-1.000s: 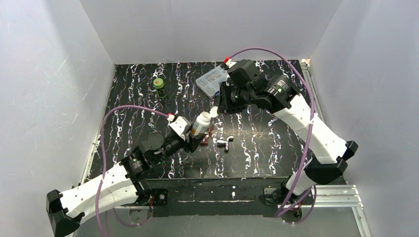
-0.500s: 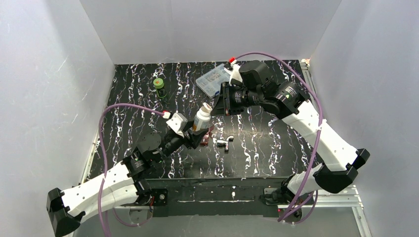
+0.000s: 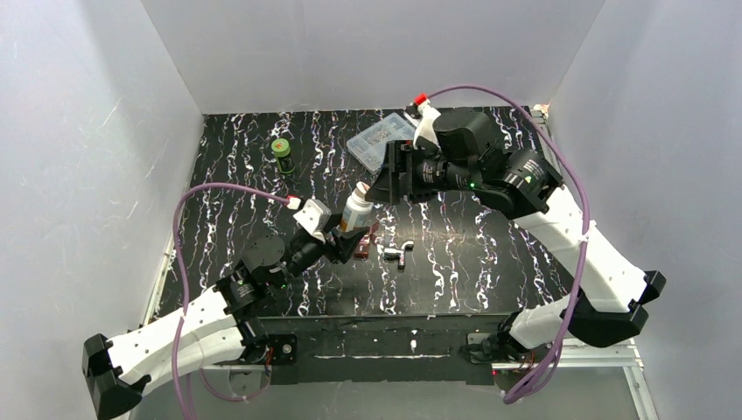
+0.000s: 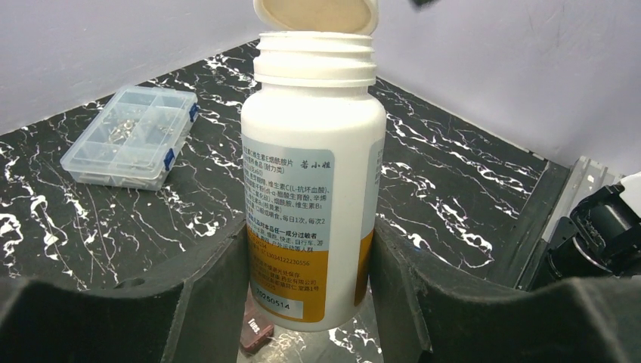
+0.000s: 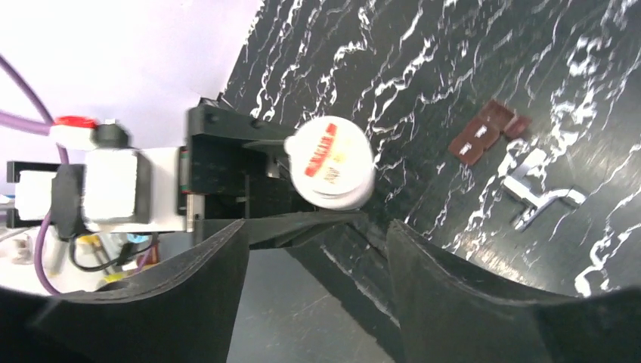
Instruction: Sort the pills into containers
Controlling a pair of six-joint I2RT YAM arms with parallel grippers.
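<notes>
My left gripper (image 4: pixel 310 253) is shut on the lower part of an upright white pill bottle (image 4: pixel 314 174) with a blue and orange label. Its white lid (image 4: pixel 315 15) sits tilted over the threaded neck. From above, the lid (image 5: pixel 330 162) shows red print. My right gripper (image 3: pixel 372 188) hovers just beside the bottle's top, open, with nothing between its fingers (image 5: pixel 204 295). The dark red-brown container (image 5: pixel 484 136) lies flat on the table right of the bottle, partly under it in the left wrist view (image 4: pixel 257 333). No pills show.
A shiny silver metal piece (image 3: pixel 396 254) lies just right of the red-brown case. A clear compartment box (image 3: pixel 381 140) sits at the back, behind the right arm. A small green bottle (image 3: pixel 282 153) stands at the back left. White walls enclose the black marbled table (image 3: pixel 472 254).
The right gripper carried the lid to the bottle's mouth, then opened and let it go. The right arm stayed beside the bottle. The left gripper kept its hold.
</notes>
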